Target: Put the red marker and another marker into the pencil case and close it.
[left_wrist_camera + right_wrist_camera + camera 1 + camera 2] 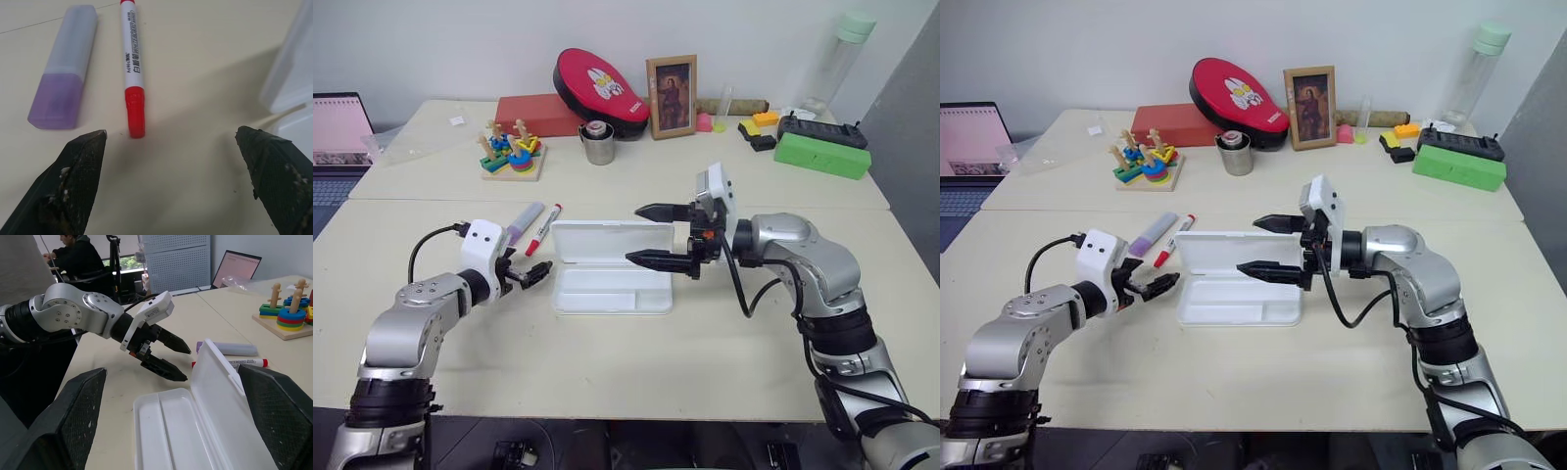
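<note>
Pencil case (610, 269) open; mug (598, 143), stacking toy (512, 152) behind markers.

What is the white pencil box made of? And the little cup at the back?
The pencil case looks like smooth, slightly see-through white plastic: thin moulded walls with rounded corners. The cup looks like metal, probably steel: it is silver-grey and shiny.

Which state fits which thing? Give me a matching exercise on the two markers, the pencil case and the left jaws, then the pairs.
1. red marker
2. purple marker
3. pencil case
4. left gripper

A. lid up, tray empty
B. lies on the table farthest left
C. jaws open, empty, near the markers
D. lies between the other marker and the case

1-D, 2-B, 3-A, 4-C
</note>
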Available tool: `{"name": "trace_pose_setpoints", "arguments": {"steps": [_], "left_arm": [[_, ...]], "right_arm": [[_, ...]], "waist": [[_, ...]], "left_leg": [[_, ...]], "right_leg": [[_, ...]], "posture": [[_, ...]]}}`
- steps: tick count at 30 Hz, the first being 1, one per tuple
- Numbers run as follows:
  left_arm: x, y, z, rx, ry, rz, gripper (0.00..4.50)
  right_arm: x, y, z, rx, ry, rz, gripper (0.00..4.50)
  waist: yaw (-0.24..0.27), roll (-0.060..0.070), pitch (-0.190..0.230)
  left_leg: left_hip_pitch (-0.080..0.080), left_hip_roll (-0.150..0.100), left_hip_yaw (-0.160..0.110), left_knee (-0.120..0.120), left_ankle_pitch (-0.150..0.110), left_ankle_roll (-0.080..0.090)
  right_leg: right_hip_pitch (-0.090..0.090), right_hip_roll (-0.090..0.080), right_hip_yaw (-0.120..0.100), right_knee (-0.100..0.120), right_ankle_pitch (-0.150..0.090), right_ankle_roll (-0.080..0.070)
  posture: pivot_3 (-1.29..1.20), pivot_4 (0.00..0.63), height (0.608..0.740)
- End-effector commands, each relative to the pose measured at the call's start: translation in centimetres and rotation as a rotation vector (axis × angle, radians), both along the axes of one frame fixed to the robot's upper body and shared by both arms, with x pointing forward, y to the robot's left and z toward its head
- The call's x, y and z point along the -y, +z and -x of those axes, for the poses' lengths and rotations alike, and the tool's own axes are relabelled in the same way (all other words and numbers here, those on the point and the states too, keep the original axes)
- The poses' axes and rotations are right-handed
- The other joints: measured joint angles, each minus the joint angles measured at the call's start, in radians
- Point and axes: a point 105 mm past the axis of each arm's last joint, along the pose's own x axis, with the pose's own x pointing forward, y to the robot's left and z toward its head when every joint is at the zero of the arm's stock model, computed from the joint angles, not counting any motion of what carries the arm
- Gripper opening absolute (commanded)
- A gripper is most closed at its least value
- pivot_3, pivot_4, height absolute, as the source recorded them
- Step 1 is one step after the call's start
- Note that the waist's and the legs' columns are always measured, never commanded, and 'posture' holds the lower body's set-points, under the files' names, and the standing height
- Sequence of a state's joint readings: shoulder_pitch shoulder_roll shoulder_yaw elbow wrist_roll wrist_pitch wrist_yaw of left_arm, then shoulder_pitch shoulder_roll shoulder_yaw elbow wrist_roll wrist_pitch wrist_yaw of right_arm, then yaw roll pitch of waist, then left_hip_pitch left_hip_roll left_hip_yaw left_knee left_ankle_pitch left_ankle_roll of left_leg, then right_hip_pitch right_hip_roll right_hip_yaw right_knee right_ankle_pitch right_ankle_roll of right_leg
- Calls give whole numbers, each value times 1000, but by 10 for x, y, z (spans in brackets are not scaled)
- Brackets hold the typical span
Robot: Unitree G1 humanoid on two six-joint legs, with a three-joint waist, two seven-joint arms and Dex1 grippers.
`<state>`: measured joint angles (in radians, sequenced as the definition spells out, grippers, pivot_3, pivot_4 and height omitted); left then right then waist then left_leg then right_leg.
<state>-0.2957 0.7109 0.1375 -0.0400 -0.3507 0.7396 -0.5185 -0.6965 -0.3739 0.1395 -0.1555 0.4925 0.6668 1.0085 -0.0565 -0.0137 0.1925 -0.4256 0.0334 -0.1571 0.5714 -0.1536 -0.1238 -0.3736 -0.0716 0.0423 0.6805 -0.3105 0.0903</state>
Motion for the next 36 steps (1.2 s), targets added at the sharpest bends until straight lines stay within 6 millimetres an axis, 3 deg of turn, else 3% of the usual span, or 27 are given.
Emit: {"name": "trace_pose_setpoints", "arguments": {"steps": [1, 9, 17, 24, 33, 36], "left_arm": [[3, 6, -11, 24, -4, -11, 4500], [12, -9, -25, -34, -14, -11, 4500], [9, -15, -32, -53, 18, -16, 3126], [10, -17, -34, -55, 24, -15, 1929], [6, -19, -36, -43, 55, -9, 411], [6, -17, -36, -33, 57, -9, 404]], "right_arm": [[2, 17, 2, 63, -4, -28, 4476], [3, 19, -1, 70, -29, -30, 4476], [7, 27, -5, 88, -53, -55, 4500], [8, 41, -22, 118, -154, -109, 4500], [5, 46, -22, 128, -145, -121, 4500], [5, 46, -21, 125, -135, -122, 4500]], "waist": [[0, 0, 0], [0, 0, 0], [1, 0, 0], [0, 0, 0], [0, 0, 0], [0, 0, 0]], "left_leg": [[0, 0, 0, 0, 0, 0], [0, 0, 0, 0, 0, 0], [0, 0, 0, 1, 0, 0], [0, 0, 0, 1, 0, 0], [1, 0, 0, 1, 0, 0], [1, 0, 0, 1, 0, 0]], "right_leg": [[0, 0, 0, 0, 0, 0], [0, 0, 0, 0, 0, 0], [1, 0, 0, 1, 0, 1], [1, 0, 0, 1, 0, 0], [1, 0, 0, 1, 0, 0], [1, 0, 0, 1, 0, 0]], "posture": [[0, 150, 740], [0, 150, 740], [0, 150, 740], [0, 150, 740], [0, 150, 740], [0, 150, 740]]}}
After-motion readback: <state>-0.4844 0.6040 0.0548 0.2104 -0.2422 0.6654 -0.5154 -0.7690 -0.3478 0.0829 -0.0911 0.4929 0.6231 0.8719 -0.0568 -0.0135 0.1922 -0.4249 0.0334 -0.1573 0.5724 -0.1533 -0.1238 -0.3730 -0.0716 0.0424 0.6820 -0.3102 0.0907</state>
